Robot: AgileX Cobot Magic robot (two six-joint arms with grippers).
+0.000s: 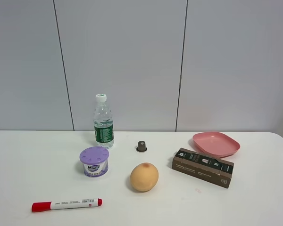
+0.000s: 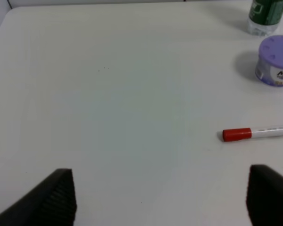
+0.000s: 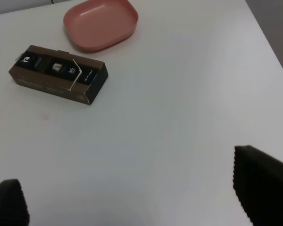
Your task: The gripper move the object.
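Observation:
The tiny dark brown-grey coffee capsule (image 1: 141, 146) stands on the white table (image 1: 33, 169) at the middle back, between the water bottle and the pink plate. No arm or gripper shows in the exterior high view. My left gripper (image 2: 160, 200) is open and empty over bare table on the left side, its black fingertips (image 2: 56, 200) wide apart. My right gripper (image 3: 132, 195) is open and empty over bare table on the right side, with a black fingertip (image 3: 262, 181) at the frame edge. The capsule is out of both wrist views.
A water bottle (image 1: 103, 121), a purple-lidded tub (image 1: 94, 161), a red-capped marker (image 1: 66, 205), a round orange-yellow fruit (image 1: 144, 177), a long brown box (image 1: 203, 167) and a pink plate (image 1: 216, 143) lie on the table. The wall stands behind.

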